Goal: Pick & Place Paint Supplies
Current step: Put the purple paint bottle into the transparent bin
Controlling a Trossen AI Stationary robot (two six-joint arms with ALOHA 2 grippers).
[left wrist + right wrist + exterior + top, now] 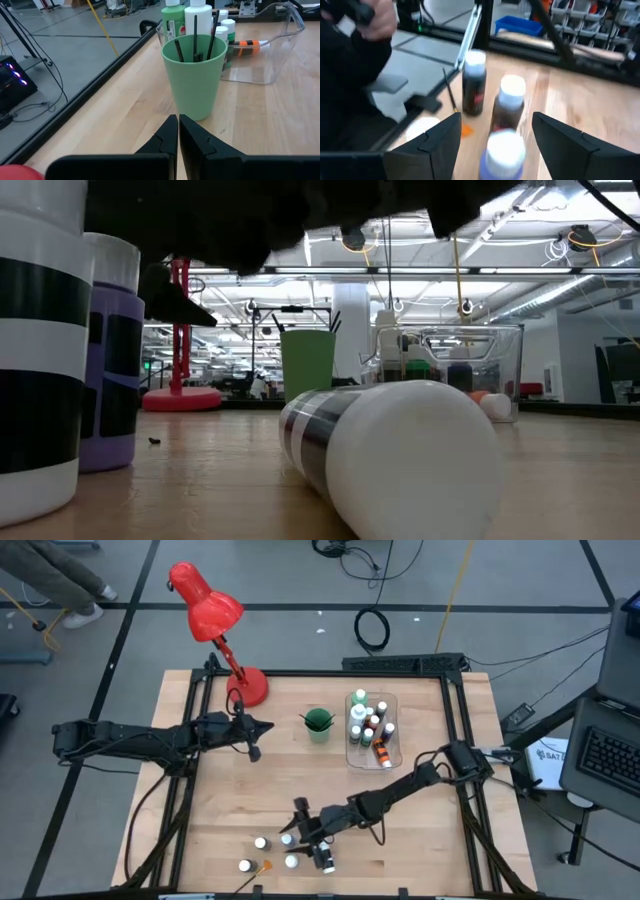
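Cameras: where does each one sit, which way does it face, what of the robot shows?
High: above the table, straight down; both arms, left gripper near the green cup, right gripper over loose paint bottles.
Low: at table-top height, level across the table; fallen bottle up close, dark arm parts overhead.
Left wrist: faces the green cup; own fingers shut.
Right wrist: faces standing bottles; own fingers open.
Shared: cup and clear bin in high, low, left wrist.
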